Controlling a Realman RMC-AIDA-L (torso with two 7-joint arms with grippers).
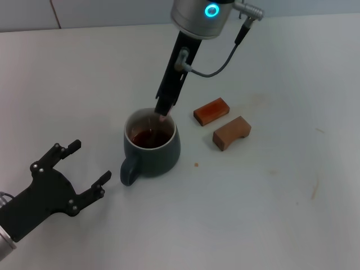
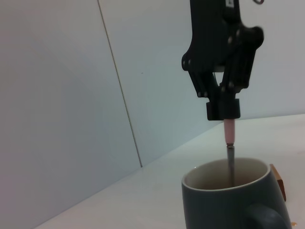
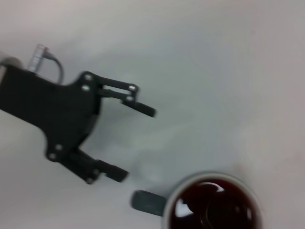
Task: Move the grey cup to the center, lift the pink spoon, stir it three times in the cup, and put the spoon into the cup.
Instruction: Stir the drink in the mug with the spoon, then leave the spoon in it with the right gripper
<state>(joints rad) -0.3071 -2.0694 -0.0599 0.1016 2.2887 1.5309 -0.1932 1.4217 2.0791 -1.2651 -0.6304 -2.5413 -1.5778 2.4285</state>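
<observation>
The grey cup [image 1: 153, 151] stands near the table's middle with dark brown liquid in it and its handle toward my left arm. My right gripper [image 1: 163, 109] hangs straight down over the cup, shut on the top of the pink spoon [image 1: 162, 118]. The spoon stands upright with its metal end dipped in the liquid. In the left wrist view the right gripper [image 2: 223, 110] holds the pink handle [image 2: 229, 132] above the cup [image 2: 228, 202]. My left gripper [image 1: 91, 162] is open and empty, left of the cup's handle. It also shows in the right wrist view [image 3: 137, 144], beside the cup [image 3: 148, 202].
Two brown wooden blocks lie right of the cup, one reddish [image 1: 212, 111] and one lighter [image 1: 231, 133]. A small brown speck [image 1: 196, 165] lies on the white table near the cup. The wall runs along the far edge.
</observation>
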